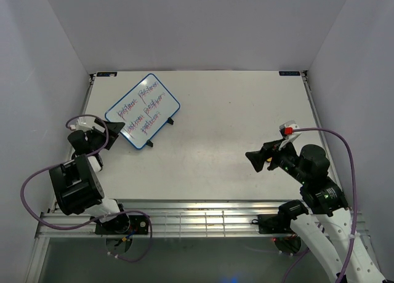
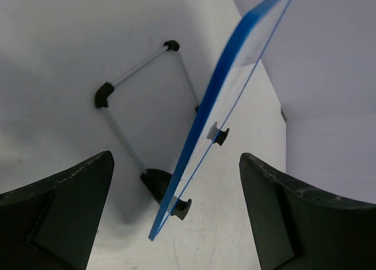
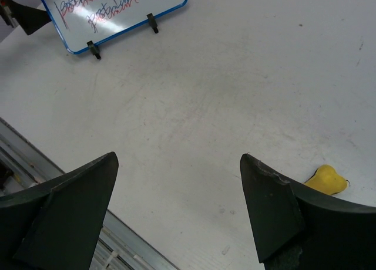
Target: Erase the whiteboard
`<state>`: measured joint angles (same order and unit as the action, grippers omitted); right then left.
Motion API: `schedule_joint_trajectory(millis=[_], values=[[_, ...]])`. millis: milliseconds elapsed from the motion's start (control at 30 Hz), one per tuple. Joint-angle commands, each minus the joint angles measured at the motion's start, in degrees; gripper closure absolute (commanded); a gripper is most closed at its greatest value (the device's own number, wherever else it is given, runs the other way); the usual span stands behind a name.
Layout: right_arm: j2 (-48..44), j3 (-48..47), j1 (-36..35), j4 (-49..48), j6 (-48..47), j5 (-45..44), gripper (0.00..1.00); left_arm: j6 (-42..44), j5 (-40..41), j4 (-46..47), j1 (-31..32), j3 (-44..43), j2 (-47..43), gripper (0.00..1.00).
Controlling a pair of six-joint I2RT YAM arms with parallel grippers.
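Observation:
The whiteboard point(image 1: 143, 111) stands tilted on small black feet at the back left, blue-framed, with red and blue scribbles. It also shows in the right wrist view point(image 3: 117, 12). My left gripper point(image 1: 114, 135) is open at the board's near left corner. In the left wrist view the board point(image 2: 218, 111) is seen edge-on, its lower corner between the spread fingers of my left gripper point(image 2: 176, 158), not touching them. My right gripper point(image 1: 254, 162) is open and empty over the table at the right, far from the board; its wrist view point(image 3: 177, 158) shows bare table between the fingers.
A small yellow toy pear point(image 3: 326, 180) lies on the table by my right gripper's right finger. The board's wire stand point(image 2: 106, 95) with black feet sits behind it. A metal rail point(image 1: 197, 220) runs along the table's near edge.

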<state>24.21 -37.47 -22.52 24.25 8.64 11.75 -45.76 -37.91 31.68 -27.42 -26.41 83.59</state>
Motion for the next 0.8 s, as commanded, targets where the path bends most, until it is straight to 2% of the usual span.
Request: schedule_joint_trajectory(millis=[0, 67, 200, 333, 433, 567, 700, 767], values=[[-0.1, -0.7, -0.2, -3.5, -1.3, 4.5, 0.1, -1.1, -7.7, 21.3, -0.1, 0.3, 3.3, 0.02], [0.0, -1.1, -0.2, -3.3, -1.3, 5.1, 0.1, 0.0, -11.6, 23.9, -0.1, -1.1, 5.3, 0.02], [0.1, -1.8, -0.2, -3.0, -1.8, 5.5, 0.1, 4.0, -14.4, 24.0, -0.3, -4.2, 9.0, 0.02], [0.6, -1.8, -0.2, -3.9, -1.7, 8.3, 0.1, 3.7, -18.4, 25.7, -0.4, -7.9, 13.9, 0.05], [1.2, -2.5, -0.2, -4.7, -1.1, 11.8, 0.1, 2.0, -22.2, 28.8, -1.0, -9.8, 17.5, 0.11], [1.7, -3.0, -0.2, -5.3, -0.9, 11.3, 0.1, 0.2, -23.0, 32.8, -1.1, -9.5, 19.2, 0.16], [2.8, -3.1, -0.2, -6.1, -0.7, 12.4, 0.1, 1.3, -22.6, 32.8, -1.2, -8.1, 20.3, 0.33], [3.3, -3.3, -0.2, -6.4, -0.6, 12.9, 0.1, 1.1, -22.7, 33.2, -1.3, -8.2, 21.0, 0.34]])
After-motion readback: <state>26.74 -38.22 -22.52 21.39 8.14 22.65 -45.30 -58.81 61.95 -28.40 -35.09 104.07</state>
